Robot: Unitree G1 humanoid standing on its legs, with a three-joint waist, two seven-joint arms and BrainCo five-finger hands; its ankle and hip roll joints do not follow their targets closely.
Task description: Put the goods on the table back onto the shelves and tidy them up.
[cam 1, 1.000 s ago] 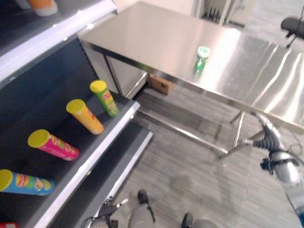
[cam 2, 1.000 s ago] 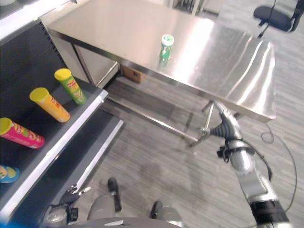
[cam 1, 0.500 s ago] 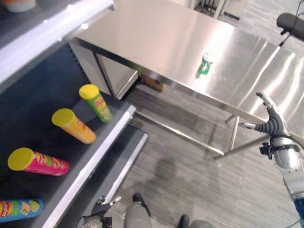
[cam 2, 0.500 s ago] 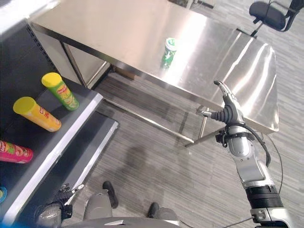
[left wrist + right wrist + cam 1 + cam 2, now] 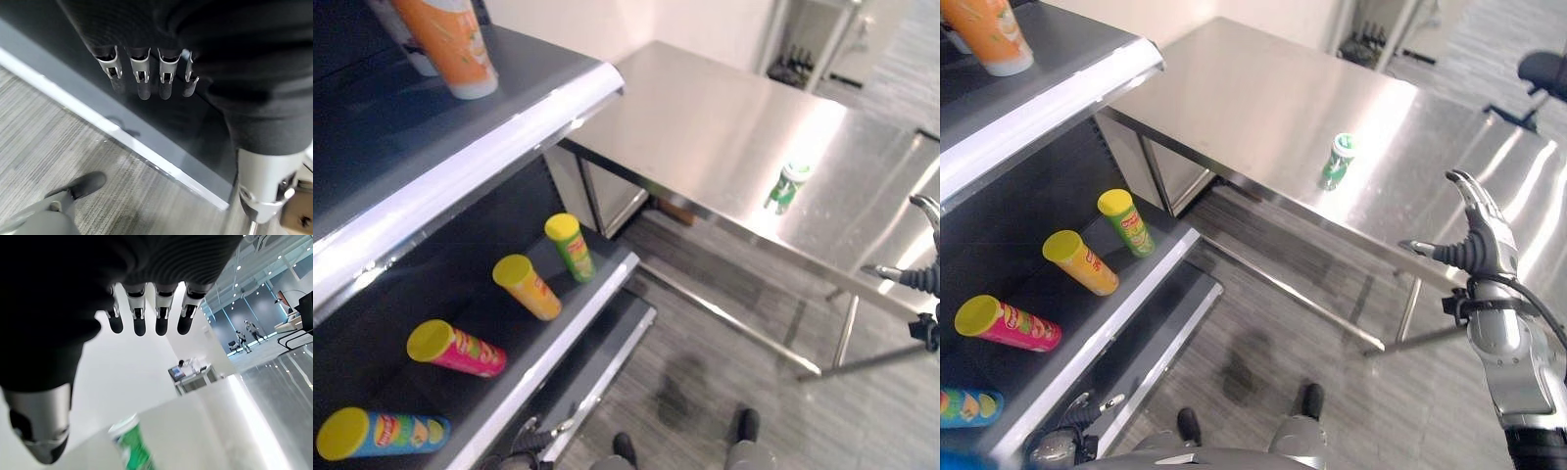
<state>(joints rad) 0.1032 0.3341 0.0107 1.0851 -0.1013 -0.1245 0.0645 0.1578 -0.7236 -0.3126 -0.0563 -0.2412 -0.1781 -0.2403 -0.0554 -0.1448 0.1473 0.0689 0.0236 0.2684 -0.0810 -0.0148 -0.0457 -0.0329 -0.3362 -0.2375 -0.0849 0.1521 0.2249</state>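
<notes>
We reach for green can (image 5: pixel 1337 160) on worktop (image 5: pixel 1263 108); right robot hand (image 5: pixel 1477 240) released, well apart. Next: close distance, grasp. Left robot hand (image 5: pixel 146 78) released, low by shelf (image 5: pixel 568 323).

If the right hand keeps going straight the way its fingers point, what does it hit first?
Probably nothing near on the steel table; the open right hand points past the green can, though depth is hard to judge.

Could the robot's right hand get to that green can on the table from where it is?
Probably yes. The right robot hand is raised and open at the table's near edge, and the bare tabletop between it and the upright green can leaves the way free.
</notes>
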